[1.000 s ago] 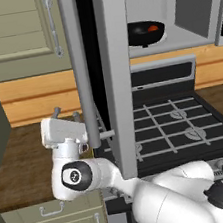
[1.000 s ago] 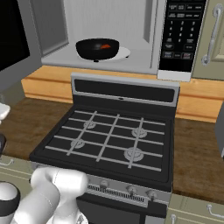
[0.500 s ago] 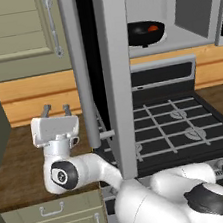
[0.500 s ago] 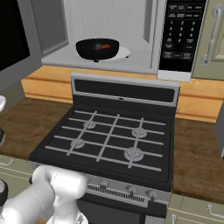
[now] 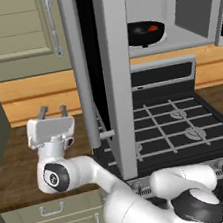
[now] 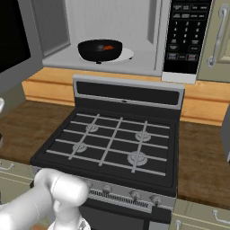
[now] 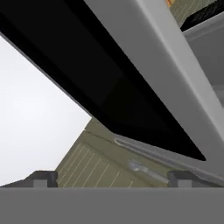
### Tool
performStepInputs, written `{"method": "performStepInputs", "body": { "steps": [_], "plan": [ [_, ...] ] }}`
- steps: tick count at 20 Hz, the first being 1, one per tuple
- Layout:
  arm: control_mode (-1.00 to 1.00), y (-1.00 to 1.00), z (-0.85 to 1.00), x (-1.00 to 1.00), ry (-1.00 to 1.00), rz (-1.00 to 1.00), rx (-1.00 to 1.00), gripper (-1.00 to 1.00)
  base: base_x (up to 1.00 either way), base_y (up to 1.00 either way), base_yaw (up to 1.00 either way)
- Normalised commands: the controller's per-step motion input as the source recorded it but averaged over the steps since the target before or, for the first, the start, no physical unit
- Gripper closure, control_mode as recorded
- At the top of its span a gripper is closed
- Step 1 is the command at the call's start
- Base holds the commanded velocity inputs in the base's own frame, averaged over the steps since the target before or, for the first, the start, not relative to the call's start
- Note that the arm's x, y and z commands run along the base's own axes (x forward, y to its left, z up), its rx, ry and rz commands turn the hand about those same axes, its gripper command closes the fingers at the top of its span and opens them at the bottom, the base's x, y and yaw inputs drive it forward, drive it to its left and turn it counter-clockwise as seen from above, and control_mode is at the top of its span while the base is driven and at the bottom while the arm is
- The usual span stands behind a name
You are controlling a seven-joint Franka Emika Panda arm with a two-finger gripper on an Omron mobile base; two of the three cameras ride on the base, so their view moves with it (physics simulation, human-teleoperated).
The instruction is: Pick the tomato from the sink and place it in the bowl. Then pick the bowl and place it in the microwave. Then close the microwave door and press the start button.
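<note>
Since the earlier frames the arm has swung further left and its end effector [image 5: 53, 111] has risen, so it now stands upright to the left of the microwave door [image 5: 112, 78], fingers pointing up and spread wide apart with nothing between them. In the left base view the two dark fingertips [image 5: 43, 111] sit just left of the door's long vertical bar handle [image 5: 79, 67], near it but apart from it.

The microwave door stands swung open toward the camera, seen almost edge-on, and hides much of the microwave [image 6: 112, 36] interior in that view. The black bowl [image 6: 99, 49] rests on the round white turntable [image 6: 125, 55] inside the cavity, with the tomato [image 6: 108, 47] lying in it; from the right base view only a red sliver shows above the bowl's rim. In the left base view the bowl [image 5: 145, 32] is partly cut off by the door's edge, the tomato [image 5: 153, 27] showing at its right side.

The black keypad panel [image 6: 184, 32] is at the right of the cavity. Below lies the black gas stove [image 6: 112, 143], flanked by the wooden table [image 6: 27, 130].

From the hand view the door's dark glass window [image 7: 105, 87] runs diagonally across, with a beige cabinet door [image 7: 109, 170] beyond it, its handle hard to make out.
</note>
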Motion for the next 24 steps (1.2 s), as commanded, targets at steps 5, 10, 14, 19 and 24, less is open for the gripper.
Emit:
{"method": "performStepInputs", "body": {
  "steps": [5, 10, 14, 19, 24],
  "plan": [
    [-1.0, 0.0, 0.0, -0.06, -0.16, -0.01, 0.25, -1.0, 0.0, 0.0, 0.0],
    [-1.0, -0.01, 0.21, -0.17, -0.08, -0.03, 0.25, -1.0, 0.0, 0.0, 0.0],
    [-1.0, -0.11, 0.32, -0.25, -0.04, -0.02, 0.3, -1.0, 0.0, 0.0, 0.0],
    [-1.0, -0.24, 0.3, -0.22, -0.04, 0.0, 0.23, -1.0, 0.0, 0.0, 0.0],
    [-1.0, -0.43, 0.03, -0.11, 0.0, 0.0, 0.22, -1.0, 0.0, 0.0, 0.0]
  ]
}}
